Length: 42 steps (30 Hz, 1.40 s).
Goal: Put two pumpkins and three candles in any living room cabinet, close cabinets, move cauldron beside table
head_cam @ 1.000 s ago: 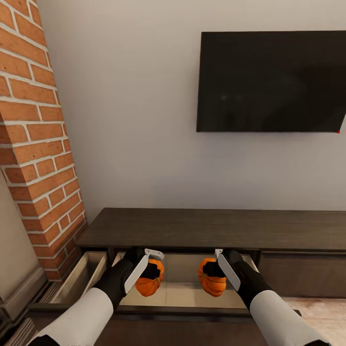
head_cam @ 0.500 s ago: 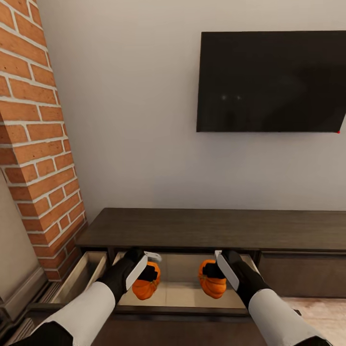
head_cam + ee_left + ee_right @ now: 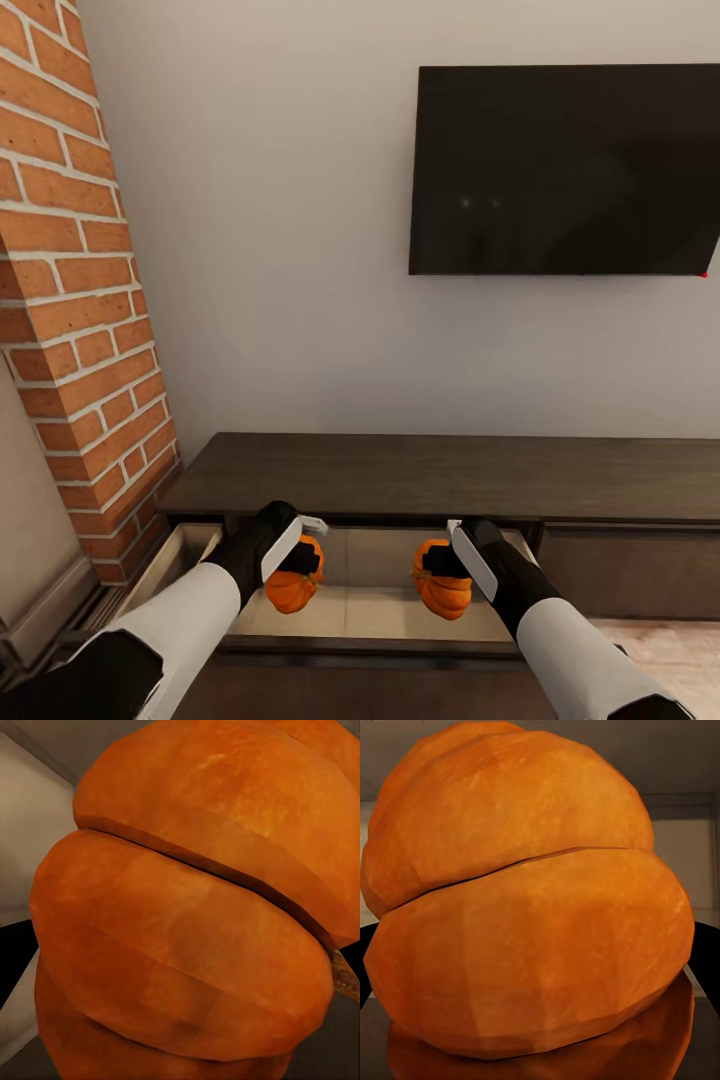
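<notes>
1. Two pumpkins, one per gripper, both hanging over the open middle drawer [image 3: 385,615] of the cabinet [image 3: 440,475].
2. Your left gripper [image 3: 298,556] is clamped on the left pumpkin [image 3: 291,580]. Since a second ago that arm has slid toward the drawer's left side and pulled back a bit, so the pumpkin now sits slightly higher and further left in the head view.
3. Your right gripper [image 3: 440,560] is closed on the right pumpkin [image 3: 443,585], and it's basically where it was a second ago.
4. From the left wrist cam the left pumpkin [image 3: 195,907] is right up against the lens, with a bit of stem at the edge and the pale drawer wall behind.
5. From the right wrist cam the right pumpkin [image 3: 529,900] looks like it's resting on, or just above, the pale drawer floor; you can see another of its lobes underneath. Can't tell if it's actually touching.
6. Left drawer [image 3: 165,560] is open too. TV [image 3: 565,170] on the wall and brick column [image 3: 75,300] haven't shifted, so the camera stayed put.
</notes>
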Available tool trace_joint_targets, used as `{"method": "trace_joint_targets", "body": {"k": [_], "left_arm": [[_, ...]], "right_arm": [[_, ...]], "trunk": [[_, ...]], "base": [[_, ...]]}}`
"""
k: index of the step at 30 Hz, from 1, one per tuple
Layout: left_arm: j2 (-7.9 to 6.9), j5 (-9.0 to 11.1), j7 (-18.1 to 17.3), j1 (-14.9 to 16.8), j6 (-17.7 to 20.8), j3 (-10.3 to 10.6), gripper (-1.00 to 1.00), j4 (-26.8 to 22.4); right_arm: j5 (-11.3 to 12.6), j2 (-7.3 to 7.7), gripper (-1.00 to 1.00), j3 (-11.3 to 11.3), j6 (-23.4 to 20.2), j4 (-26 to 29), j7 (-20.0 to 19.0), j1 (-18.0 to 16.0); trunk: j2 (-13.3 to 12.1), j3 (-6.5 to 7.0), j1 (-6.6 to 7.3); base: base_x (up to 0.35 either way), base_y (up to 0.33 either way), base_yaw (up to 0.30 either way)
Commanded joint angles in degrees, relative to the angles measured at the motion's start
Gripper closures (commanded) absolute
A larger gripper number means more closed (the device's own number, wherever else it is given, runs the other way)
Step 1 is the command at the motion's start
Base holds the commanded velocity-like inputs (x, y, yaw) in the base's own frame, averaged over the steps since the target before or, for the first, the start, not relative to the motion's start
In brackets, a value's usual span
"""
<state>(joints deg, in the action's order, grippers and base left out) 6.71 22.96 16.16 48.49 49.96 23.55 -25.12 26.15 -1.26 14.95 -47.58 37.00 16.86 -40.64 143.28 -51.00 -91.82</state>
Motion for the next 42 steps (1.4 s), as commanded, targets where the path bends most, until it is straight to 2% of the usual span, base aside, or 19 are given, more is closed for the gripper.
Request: {"method": "trace_joint_targets", "body": {"k": [1,11,26,33,42], "left_arm": [[-0.07,0.8,0.4,0.2,0.0,0.4,1.0,0.2],[-0.13,0.8,0.0,0.5,-0.5,0.3,1.0,0.5],[-0.14,0.8,-0.1,0.6,-0.6,0.3,1.0,-0.1],[-0.08,0.8,-0.2,0.6,-0.6,0.3,1.0,-0.2],[-0.03,0.7,-0.2,0.6,-0.8,0.3,1.0,-0.3]], "right_arm": [[0.7,0.03,1.0,0.2,-0.1,0.1,0.4,0.0],[0.8,0.12,1.0,0.1,-0.2,0.4,0.1,0.0],[1.0,0.28,1.0,0.0,-0.4,0.4,-0.1,0.0],[1.2,0.56,1.0,-0.1,-0.4,0.4,-0.1,0.0],[0.8,0.73,1.0,-0.2,-0.4,0.4,-0.2,0.0]], "trunk": [[0.0,-0.06,0.01],[0.0,-0.13,0.01],[0.0,-1.42,0.01],[0.0,-2.01,0.01],[0.0,-2.11,0.01]], "base": [[0.0,0.0,0.0],[0.0,0.0,0.0],[0.002,0.0,0.0],[0.094,0.0,0.0],[0.163,-0.004,0.0]]}}
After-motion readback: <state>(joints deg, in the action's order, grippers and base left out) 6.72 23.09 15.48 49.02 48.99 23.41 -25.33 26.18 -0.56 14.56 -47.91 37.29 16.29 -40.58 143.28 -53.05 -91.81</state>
